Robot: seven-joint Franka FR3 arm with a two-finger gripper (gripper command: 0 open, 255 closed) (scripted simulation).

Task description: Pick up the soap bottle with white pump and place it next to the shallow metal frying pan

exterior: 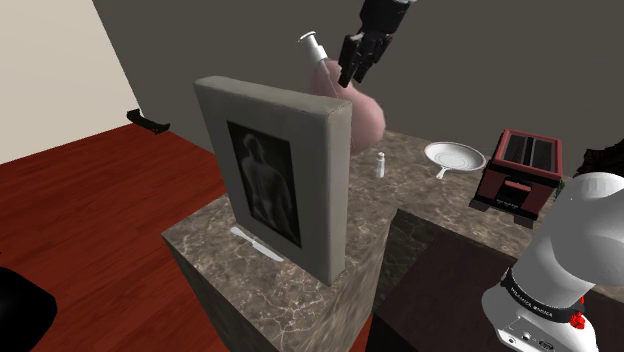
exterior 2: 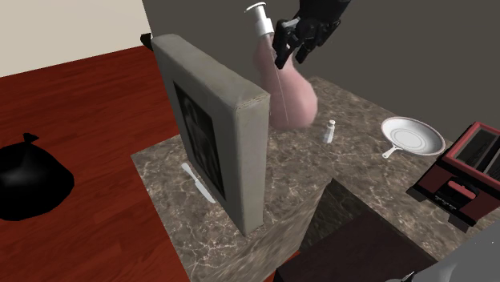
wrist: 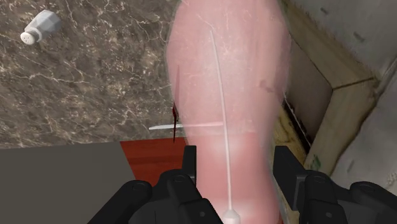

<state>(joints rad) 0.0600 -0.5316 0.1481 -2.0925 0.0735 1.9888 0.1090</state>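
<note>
Bottle, pink with a white pump, hangs tilted above the counter, clasped between the closed-in fingers of the gripper; the pan sits well apart.

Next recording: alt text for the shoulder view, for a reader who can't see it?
Black jaws hold a pink soap bottle with a white pump, tilted above a marble counter, behind a grey framed picture. Farther along sit a small shaker, a white pan and a red toaster.

marbled counter with upright grey framed picture, knife, small shaker, white pan and red toaster
</note>
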